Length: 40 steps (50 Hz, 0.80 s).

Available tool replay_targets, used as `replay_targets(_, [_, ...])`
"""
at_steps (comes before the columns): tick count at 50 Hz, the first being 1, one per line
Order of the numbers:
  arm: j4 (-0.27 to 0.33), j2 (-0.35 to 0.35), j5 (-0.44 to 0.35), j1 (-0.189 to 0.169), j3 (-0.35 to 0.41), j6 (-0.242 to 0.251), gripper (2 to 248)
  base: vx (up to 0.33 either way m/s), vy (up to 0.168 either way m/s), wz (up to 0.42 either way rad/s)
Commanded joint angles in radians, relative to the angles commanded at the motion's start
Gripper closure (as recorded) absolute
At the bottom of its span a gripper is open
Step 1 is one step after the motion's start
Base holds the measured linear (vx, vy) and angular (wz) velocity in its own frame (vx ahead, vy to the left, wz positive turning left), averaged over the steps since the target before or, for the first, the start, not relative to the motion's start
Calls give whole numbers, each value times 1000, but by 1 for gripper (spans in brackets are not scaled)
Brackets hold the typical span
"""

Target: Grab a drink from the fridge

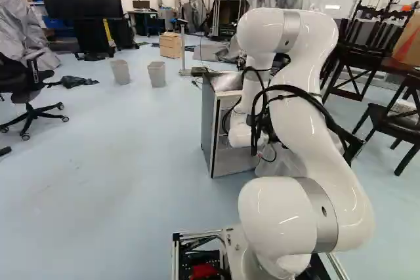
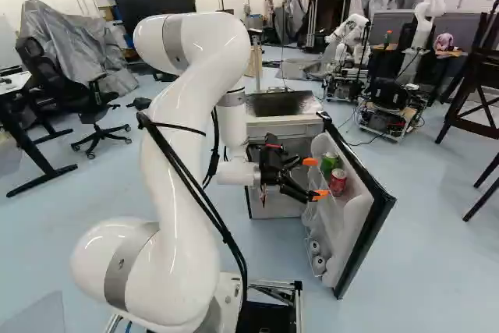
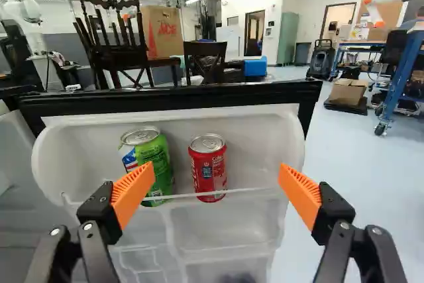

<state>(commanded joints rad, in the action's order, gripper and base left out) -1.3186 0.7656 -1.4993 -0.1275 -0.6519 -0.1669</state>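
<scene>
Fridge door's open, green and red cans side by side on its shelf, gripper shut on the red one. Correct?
Not quite: the wrist view shows the gripper open, not shut on the red can. The rest holds: fridge door open, green can and red can side by side on its shelf.

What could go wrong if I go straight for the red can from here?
The end effector is open, but one orange pad overlaps the green can in the wrist view, so it may knock that can aside or pinch both.

The shelf rail crosses in front of the red can; a low grip could catch it.

The fridge door stands ajar and might swing if pushed.
</scene>
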Motion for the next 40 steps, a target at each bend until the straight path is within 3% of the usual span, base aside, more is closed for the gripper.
replay_targets(40, [122, -14, 14, -34, 34, 0, 3, 0, 0, 0])
